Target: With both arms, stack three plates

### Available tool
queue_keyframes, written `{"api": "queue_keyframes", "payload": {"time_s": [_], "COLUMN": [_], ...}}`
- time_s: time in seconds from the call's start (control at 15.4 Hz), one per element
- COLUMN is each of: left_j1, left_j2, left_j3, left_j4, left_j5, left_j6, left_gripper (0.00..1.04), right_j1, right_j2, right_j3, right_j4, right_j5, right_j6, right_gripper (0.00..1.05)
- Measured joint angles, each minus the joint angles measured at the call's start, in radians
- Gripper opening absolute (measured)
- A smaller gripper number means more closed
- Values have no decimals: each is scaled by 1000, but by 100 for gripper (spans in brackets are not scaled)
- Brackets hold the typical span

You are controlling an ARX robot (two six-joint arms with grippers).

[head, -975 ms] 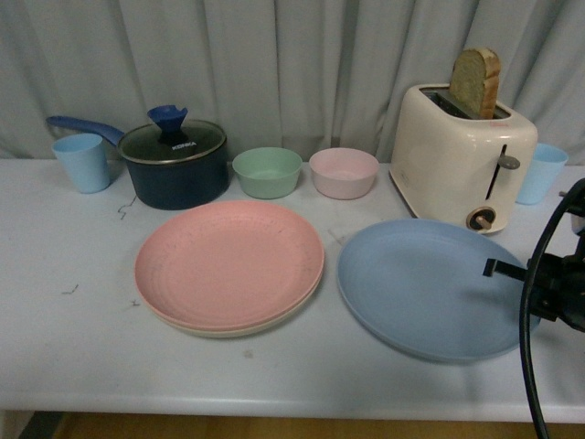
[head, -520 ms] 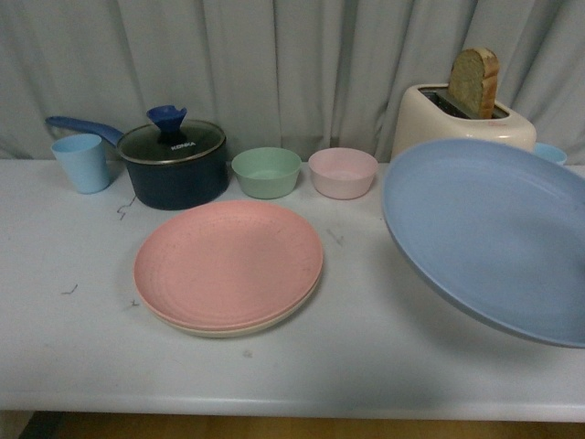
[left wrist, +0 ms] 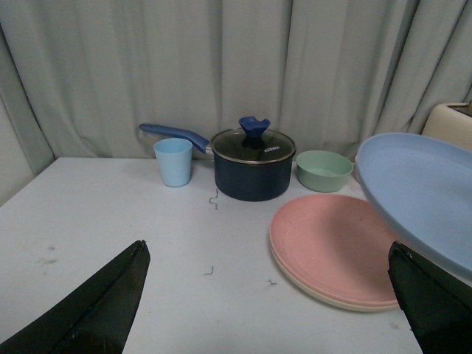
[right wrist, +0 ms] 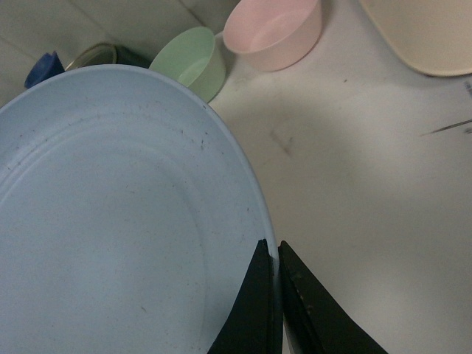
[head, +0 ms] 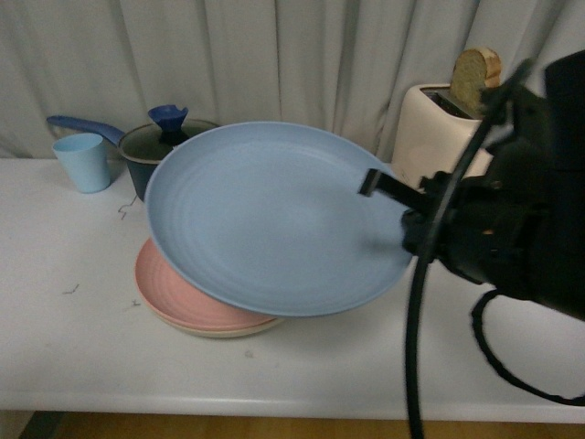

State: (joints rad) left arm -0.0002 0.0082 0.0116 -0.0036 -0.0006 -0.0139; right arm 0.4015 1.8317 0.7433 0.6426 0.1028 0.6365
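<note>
Over the white table point(head: 82, 347), the blue plate point(head: 274, 219) is up in the air, tilted so its face shows toward the front camera and its near edge sits lower. The right gripper point(right wrist: 273, 247) is pinching it by the rim on the robot's right side, one finger point(right wrist: 254, 310) on top of the rim and the other on the underside, pressed tight on the plate edge. In the front view the blue plate covers most of the stack below it: the pink plate point(left wrist: 332, 243) lies flat on the beige plate point(left wrist: 335, 299), of which only a thin rim peeks out.

The left gripper point(left wrist: 267, 249) is holding nothing, its two fingers spread wide apart well above the table, near the pink plate's left side.

At the back near the curtain there's a dark pot point(left wrist: 254, 173) with a glass lid, a light blue cup point(left wrist: 174, 161) just beside its handle, a green bowl point(right wrist: 188, 63), a pink bowl point(right wrist: 273, 29) and a cream toaster point(head: 439, 133) with a slice of bread point(head: 475, 73) sticking out.
</note>
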Motion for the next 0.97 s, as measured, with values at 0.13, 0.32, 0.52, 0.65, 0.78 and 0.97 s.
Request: {"api": "queue_keyframes", "payload": {"time_s": [0.13, 0.32, 0.52, 0.65, 0.78, 0.97], "left_j1": [0, 0, 0, 0, 0, 0], "left_j2": [0, 0, 0, 0, 0, 0], "left_j3": [0, 0, 0, 0, 0, 0], "left_j4": [0, 0, 2, 1, 1, 0], "left_j5": [0, 0, 0, 0, 0, 0], "left_j6": [0, 0, 0, 0, 0, 0], "left_gripper": [98, 98, 98, 98, 98, 98], "right_j1": [87, 103, 117, 152, 183, 189], "right_j2": [94, 198, 253, 276, 314, 360], "right_j3": [80, 210, 304, 356, 418, 465], "right_j4": [-25, -99, -105, -149, -241, -321], "right_j5": [101, 200, 245, 284, 297, 318], "right_j6": [8, 37, 44, 37, 35, 42], "right_gripper": [2, 2, 2, 2, 2, 2]}}
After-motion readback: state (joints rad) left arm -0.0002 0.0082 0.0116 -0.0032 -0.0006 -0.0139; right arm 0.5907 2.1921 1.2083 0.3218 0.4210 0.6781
